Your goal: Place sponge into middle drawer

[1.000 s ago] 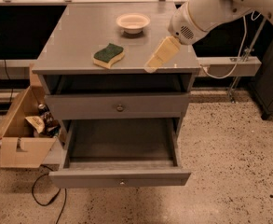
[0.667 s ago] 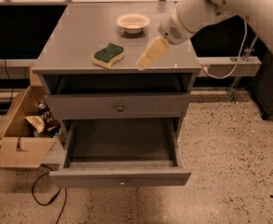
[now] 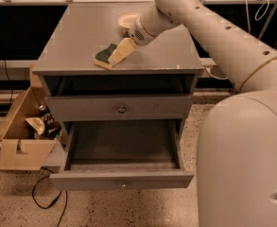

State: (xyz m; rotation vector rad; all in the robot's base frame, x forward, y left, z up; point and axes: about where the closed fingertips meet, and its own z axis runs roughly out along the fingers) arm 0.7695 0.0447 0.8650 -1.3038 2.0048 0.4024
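Atop the cabinet (image 3: 76, 37), end effector (image 3: 114, 58) has reached the sponge (image 3: 103, 56), grip state unclear

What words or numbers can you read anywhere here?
None can be read.
The gripper, at the sponge on the cabinet top, shows no lettering.
Neither does the open middle drawer.
Things in the cardboard box are too blurred to read.

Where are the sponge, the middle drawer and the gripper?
sponge (image 3: 103, 55): camera view, on its dark green top.
middle drawer (image 3: 124, 145): camera view, on the bare dark floor of the pulled-out tray.
gripper (image 3: 116, 57): camera view, on its tip, over the sponge's right side.
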